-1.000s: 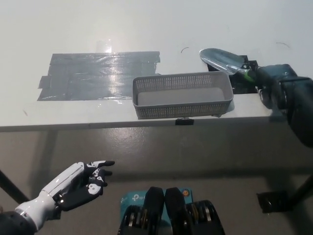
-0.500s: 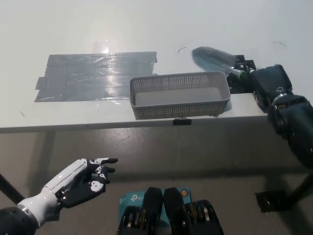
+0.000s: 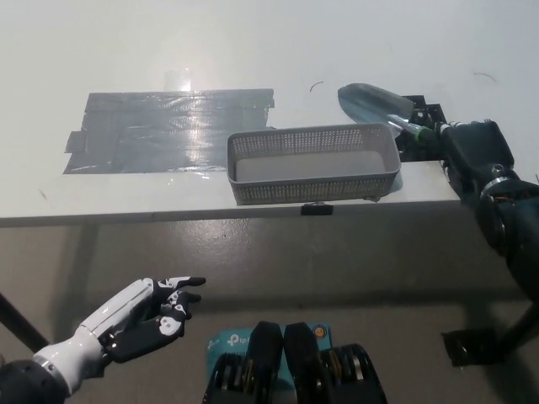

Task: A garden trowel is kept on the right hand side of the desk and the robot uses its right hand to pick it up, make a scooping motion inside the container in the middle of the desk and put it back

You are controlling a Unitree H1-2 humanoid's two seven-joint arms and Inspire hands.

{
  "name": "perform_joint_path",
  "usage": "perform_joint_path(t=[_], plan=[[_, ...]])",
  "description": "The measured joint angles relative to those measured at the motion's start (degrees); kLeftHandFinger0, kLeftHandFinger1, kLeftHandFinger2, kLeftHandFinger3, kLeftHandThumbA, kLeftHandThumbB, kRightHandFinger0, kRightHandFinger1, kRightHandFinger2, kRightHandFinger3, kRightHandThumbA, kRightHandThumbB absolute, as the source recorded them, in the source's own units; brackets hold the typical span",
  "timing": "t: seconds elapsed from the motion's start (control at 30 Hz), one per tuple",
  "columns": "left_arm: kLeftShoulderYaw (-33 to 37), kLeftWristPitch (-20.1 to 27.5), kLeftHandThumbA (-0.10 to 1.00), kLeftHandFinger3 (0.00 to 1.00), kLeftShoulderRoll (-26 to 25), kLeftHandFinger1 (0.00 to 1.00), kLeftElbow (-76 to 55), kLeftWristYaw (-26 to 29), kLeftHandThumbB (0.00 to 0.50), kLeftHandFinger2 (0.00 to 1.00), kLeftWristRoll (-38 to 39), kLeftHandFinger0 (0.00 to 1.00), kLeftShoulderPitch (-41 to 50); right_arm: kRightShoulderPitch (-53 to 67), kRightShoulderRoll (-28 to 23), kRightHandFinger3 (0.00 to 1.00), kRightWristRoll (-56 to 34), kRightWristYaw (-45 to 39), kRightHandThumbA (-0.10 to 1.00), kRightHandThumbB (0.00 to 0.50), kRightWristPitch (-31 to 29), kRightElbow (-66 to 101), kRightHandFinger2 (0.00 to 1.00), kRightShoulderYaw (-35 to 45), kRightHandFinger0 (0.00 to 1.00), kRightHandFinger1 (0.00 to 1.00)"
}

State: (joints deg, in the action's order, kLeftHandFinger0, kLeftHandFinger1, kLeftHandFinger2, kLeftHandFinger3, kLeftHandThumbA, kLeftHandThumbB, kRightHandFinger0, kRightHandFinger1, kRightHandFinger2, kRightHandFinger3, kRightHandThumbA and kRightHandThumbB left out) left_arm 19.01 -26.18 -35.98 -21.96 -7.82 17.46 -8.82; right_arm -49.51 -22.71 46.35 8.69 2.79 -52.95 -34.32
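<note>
Two hands show. At three o'clock from the grey perforated plastic basket (image 3: 313, 162) at the front edge of the white worktop (image 3: 253, 50), the black right hand (image 3: 477, 145) grips the green-trimmed handle of the metal garden trowel (image 3: 376, 105), whose shiny blade sits just behind the basket's far right corner, at one o'clock. A grey tape patch (image 3: 164, 130) lies at nine o'clock of the basket. The white left hand (image 3: 143, 318) rests below the worktop edge at seven o'clock, fingers spread, holding nothing.
</note>
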Motion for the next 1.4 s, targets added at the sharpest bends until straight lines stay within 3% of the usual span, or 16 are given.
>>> perform_joint_path(t=[0.17, 0.27, 0.33, 0.4, 0.47, 0.67, 0.77, 0.83, 0.93, 1.13, 1.17, 1.2, 1.23, 1.3, 1.33, 1.4], plan=[[0.0, 0.0, 1.00, 1.00, 0.0, 0.86, 0.0, -0.1, 0.204, 0.90, 0.0, 0.80, 1.2, 1.4, -0.8, 0.34, -1.2, -1.4, -0.10, 0.000, -0.3, 2.6, 0.07, 2.3, 0.00, 0.01], [0.0, 0.0, 1.00, 1.00, 0.0, 0.86, -0.1, -0.2, 0.207, 0.90, 0.0, 0.80, 2.1, 2.1, -1.0, 0.62, -2.1, -2.4, -0.10, 0.000, 0.0, 3.8, 0.22, 4.5, 0.06, 0.15], [0.0, 0.0, 1.00, 1.00, 0.0, 0.86, -0.1, -0.3, 0.217, 0.90, -0.1, 0.80, 2.3, 2.2, -1.1, 0.75, -2.6, -3.4, -0.10, 0.000, 0.5, 4.4, 0.22, 5.5, 0.00, 0.10], [0.0, 0.0, 1.00, 1.00, 0.0, 0.86, -0.4, -0.4, 0.220, 0.90, -0.1, 0.80, 2.5, 2.3, -1.1, 0.70, -3.1, -4.4, -0.06, 0.000, 1.2, 4.9, 0.18, 6.6, 0.00, 0.08], [0.0, 0.0, 1.00, 1.00, 0.0, 0.86, -0.5, -0.5, 0.217, 0.90, -0.1, 0.81, 2.6, 2.3, -1.1, 0.43, -3.5, -5.0, -0.10, 0.000, 2.2, 5.7, 0.02, 7.7, 0.00, 0.00], [-0.1, 0.0, 1.00, 1.00, 0.0, 0.86, -0.6, -0.5, 0.226, 0.90, -0.1, 0.80, 3.2, 2.3, 0.0, 0.23, -4.7, -6.1, -0.07, 0.000, 7.1, 5.6, 0.01, 11.8, 0.00, 0.00], [-0.1, 0.0, 1.00, 1.00, 0.0, 0.87, -0.7, -0.6, 0.237, 0.90, -0.1, 0.80, 3.4, 1.6, 0.9, 0.25, -4.7, -6.3, 0.03, 0.000, 9.8, 4.8, 0.07, 12.6, 0.00, 0.04], [-0.2, 0.0, 1.00, 1.00, 0.0, 0.87, -0.7, -0.6, 0.239, 0.90, -0.1, 0.82, 3.5, 0.6, 1.4, 0.45, -4.7, -6.7, 0.06, 0.000, 12.0, 3.7, 0.15, 12.7, 0.00, 0.08], [-0.3, 0.0, 1.00, 1.00, 0.0, 0.85, -0.7, -0.6, 0.234, 0.89, 0.0, 0.80, 3.6, -1.0, 1.6, 0.30, -4.7, -7.5, -0.05, 0.000, 14.6, 2.8, 0.11, 12.9, 0.00, 0.04], [-0.6, 0.0, 1.00, 1.00, 0.0, 0.87, -0.7, -0.9, 0.251, 0.90, -0.1, 0.80, 3.6, -4.3, 1.5, 0.24, -4.8, -7.8, -0.10, 0.000, 16.5, 1.9, 0.15, 13.0, 0.00, 0.03], [-0.6, 0.0, 1.00, 1.00, 0.0, 0.87, -0.7, -0.9, 0.255, 0.90, -0.1, 0.81, 3.6, -4.5, 1.3, 0.13, -4.9, -7.8, -0.10, 0.000, 16.6, 2.1, 0.13, 13.0, 0.00, 0.00], [-0.6, 0.0, 1.00, 1.00, 0.0, 0.87, -0.7, -0.9, 0.257, 0.90, -0.1, 0.82, 3.6, -4.6, 1.1, 0.17, -4.9, -7.8, -0.10, 0.000, 16.5, 2.3, 0.21, 13.1, 0.00, 0.02], [-0.6, 0.0, 1.00, 1.00, 0.0, 0.87, -0.7, -0.9, 0.252, 0.90, -0.1, 0.82, 3.5, -4.5, 0.6, 0.36, -4.9, -7.9, -0.10, 0.000, 16.5, 3.1, 0.36, 13.2, 0.00, 0.08], [-0.6, 0.0, 1.00, 1.00, 0.0, 0.88, -0.7, -0.9, 0.252, 0.91, -0.2, 0.83, 3.5, -4.5, -0.3, 0.41, -4.9, -8.3, -0.10, 0.000, 16.5, 4.4, 0.38, 13.2, 0.00, 0.09], [-0.6, 0.0, 1.00, 1.00, 0.0, 0.88, -0.7, -0.9, 0.247, 0.91, -0.2, 0.83, 3.5, -4.5, -0.8, 0.58, -4.9, -8.4, -0.01, 0.000, 16.5, 5.0, 0.47, 13.1, 0.02, 0.16], [-0.6, 0.0, 1.00, 1.00, 0.0, 0.88, -0.7, -1.0, 0.235, 0.92, -0.2, 0.84, 3.3, -4.6, -2.2, 0.89, -4.9, -8.9, 0.03, 0.000, 16.4, 6.5, 0.32, 13.1, 0.00, 0.02]])
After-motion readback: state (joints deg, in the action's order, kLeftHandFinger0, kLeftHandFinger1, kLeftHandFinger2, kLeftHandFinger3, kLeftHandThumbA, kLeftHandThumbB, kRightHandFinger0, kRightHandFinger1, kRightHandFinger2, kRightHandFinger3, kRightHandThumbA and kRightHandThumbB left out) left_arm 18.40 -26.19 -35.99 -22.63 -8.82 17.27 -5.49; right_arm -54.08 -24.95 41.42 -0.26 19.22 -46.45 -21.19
